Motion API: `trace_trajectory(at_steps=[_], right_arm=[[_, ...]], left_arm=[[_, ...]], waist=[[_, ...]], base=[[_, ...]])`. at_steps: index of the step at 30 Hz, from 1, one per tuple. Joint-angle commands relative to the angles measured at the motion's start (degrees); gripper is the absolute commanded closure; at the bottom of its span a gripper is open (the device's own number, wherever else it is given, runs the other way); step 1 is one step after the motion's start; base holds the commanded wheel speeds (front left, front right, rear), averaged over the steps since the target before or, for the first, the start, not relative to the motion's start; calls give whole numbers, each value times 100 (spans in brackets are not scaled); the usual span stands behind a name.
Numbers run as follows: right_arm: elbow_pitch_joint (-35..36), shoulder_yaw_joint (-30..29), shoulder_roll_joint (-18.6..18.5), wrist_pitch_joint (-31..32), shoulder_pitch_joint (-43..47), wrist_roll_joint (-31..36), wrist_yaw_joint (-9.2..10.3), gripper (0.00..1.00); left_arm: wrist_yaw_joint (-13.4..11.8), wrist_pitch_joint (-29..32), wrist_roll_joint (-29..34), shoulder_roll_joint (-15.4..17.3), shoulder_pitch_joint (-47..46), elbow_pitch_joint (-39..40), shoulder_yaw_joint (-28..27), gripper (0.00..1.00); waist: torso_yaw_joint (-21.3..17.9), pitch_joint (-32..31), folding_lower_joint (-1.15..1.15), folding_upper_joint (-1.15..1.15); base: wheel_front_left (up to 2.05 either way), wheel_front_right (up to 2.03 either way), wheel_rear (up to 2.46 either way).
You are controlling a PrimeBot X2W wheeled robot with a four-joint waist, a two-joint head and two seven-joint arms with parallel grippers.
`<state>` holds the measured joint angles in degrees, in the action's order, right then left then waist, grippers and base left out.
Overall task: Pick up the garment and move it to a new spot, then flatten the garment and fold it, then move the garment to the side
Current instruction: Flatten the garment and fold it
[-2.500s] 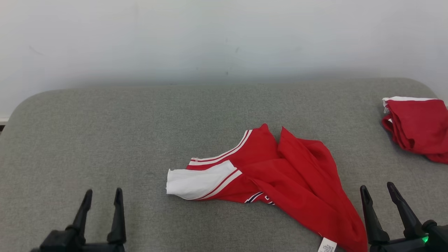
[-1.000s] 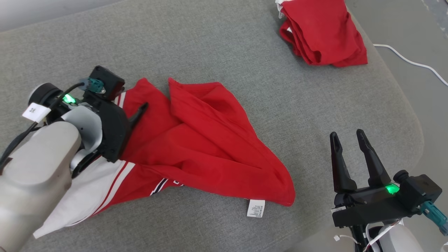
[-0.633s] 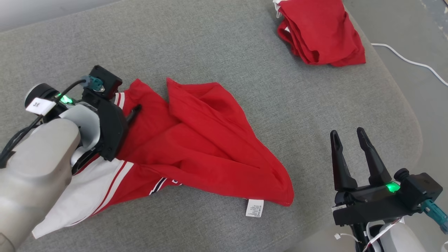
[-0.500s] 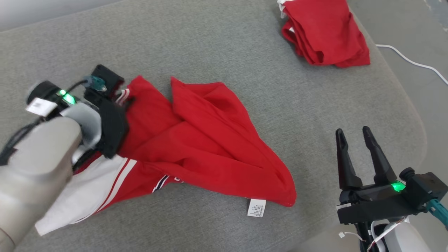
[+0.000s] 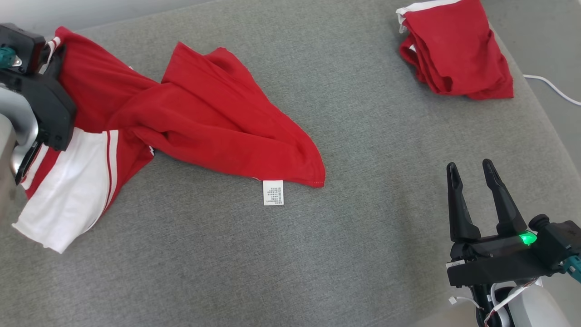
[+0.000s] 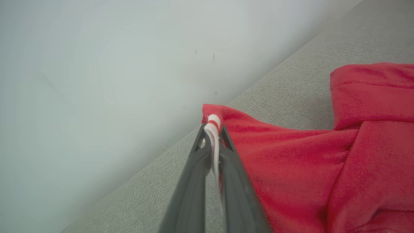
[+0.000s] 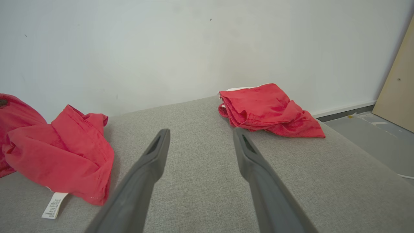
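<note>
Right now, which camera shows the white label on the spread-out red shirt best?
The head view: the label lies flat and whole, just below the hem of the shirt. The right wrist view catches it slanted and small at its lower left.

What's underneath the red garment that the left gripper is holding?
The grey cushion shows all round the red garment, and its white care label sticks out from under the hem. Anything beneath the bunched folds is covered.

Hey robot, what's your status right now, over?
Left end effector shut on shirt, at its striped edge. Right end effector open, empty. Shirt crumpled, not yet flattened. Other red pile far right, not in the way.
</note>
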<state>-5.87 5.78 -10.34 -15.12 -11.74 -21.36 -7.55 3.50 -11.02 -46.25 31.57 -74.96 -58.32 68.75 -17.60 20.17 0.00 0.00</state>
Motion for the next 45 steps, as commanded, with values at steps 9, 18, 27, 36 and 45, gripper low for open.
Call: trace_trajectory(at_steps=[9,18,27,36,45], right_arm=[[28,-56,-90,-1,39,123,15,0],[102,-132,-128,-1,264,192,15,0],[143,-183,-140,-1,636,211,15,0],[60,-207,-184,0,906,194,15,0],[-22,-160,-224,0,1027,170,15,0]], left_arm=[[-174,-410,-207,-292,309,-86,-421,0],[-917,-407,337,83,1448,1982,-2198,0],[-1467,-409,967,147,3672,3886,-3895,0],[-1310,-409,1482,-322,5601,5113,-5002,0],[-1003,-410,2063,-963,6900,5642,-5895,0]], waist=[[376,-214,0,0],[931,-815,0,0],[1455,-1287,0,0],[1879,-1597,0,0],[2121,-1677,0,0]], base=[[0,0,0],[0,0,0],[0,0,0],[0,0,0],[0,0,0]])
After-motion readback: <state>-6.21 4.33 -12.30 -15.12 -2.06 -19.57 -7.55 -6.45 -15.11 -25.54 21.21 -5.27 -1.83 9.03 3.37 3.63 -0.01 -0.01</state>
